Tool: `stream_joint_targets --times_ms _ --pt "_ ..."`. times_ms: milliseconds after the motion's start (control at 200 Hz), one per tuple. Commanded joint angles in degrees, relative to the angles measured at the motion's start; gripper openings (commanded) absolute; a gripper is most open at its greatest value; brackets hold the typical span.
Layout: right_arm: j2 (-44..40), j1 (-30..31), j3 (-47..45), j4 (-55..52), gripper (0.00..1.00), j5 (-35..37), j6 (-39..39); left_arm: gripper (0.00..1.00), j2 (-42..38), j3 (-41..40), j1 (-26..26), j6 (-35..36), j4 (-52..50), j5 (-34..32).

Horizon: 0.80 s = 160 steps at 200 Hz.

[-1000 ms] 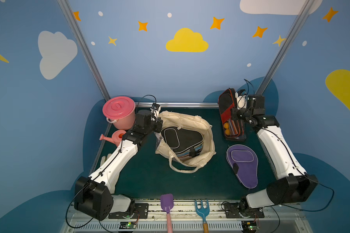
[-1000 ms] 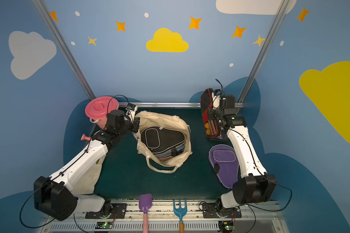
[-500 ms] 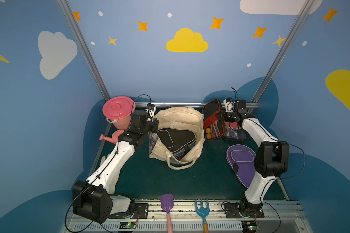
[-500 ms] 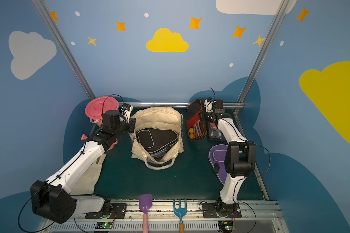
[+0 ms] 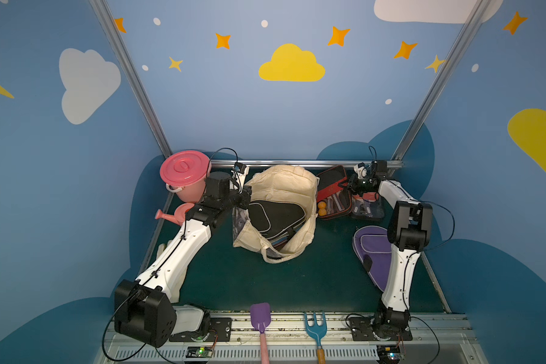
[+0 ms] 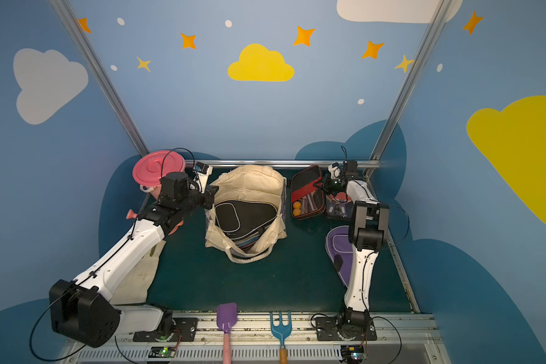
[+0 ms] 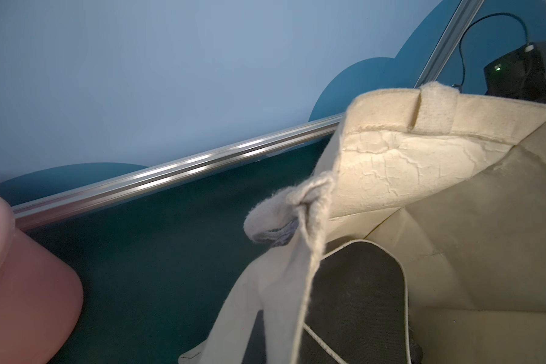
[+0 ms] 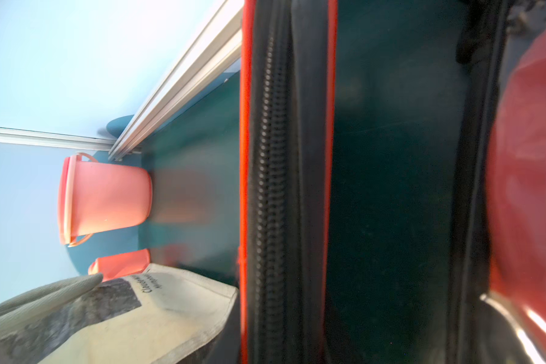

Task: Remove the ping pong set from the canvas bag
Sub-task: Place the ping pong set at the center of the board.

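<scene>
The cream canvas bag [image 5: 284, 189] stands open at the back middle of the mat, with a black paddle case [image 5: 275, 217] showing in its mouth. My left gripper [image 5: 245, 197] is shut on the bag's left rim, and the cloth [image 7: 284, 283] runs down out of the left wrist view. My right gripper [image 5: 350, 186] is shut on the edge of a dark red-trimmed pack [image 5: 331, 195] with orange balls [image 5: 321, 208], which stands tilted just right of the bag. Its zipper edge [image 8: 284, 189] fills the right wrist view. A second pack [image 5: 368, 206] and a purple case [image 5: 372, 252] lie on the mat.
A pink lidded bucket [image 5: 185, 175] and a pink watering can [image 5: 174, 214] sit behind my left arm. A purple shovel [image 5: 260, 318] and a blue rake [image 5: 316, 324] lie at the front edge. A metal rail [image 5: 297, 163] runs along the back.
My right arm has swung the dark pack left and down beside the bag. My left gripper has stayed shut on the bag's rim, and the bag stands more upright.
</scene>
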Motion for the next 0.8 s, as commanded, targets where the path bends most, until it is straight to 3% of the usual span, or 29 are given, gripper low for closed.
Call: stream_joint_targets --times_ms 0,285,365,516,646,796 --pt "3.17 0.87 3.18 -5.66 0.0 2.35 -5.82 0.04 -0.14 1.2 -0.92 0.21 6.64 3.11" --pt "6.0 2.3 4.27 -4.16 0.0 3.92 -4.74 0.04 0.43 1.28 -1.66 0.47 6.93 3.29" --pt "6.09 2.42 4.72 -5.17 0.13 5.02 -4.99 0.04 0.41 1.09 -1.68 0.47 7.08 3.34" --pt "6.18 2.36 5.05 -7.01 0.27 6.04 -5.48 0.04 0.57 0.84 -1.77 0.39 7.5 3.49" --pt "6.7 2.43 6.36 -9.63 0.36 7.38 -6.61 0.04 0.79 0.76 -1.85 0.32 7.81 3.81" --pt "7.19 2.52 7.36 -11.16 0.4 8.05 -7.13 0.04 0.79 0.58 -1.88 0.21 8.31 4.03"
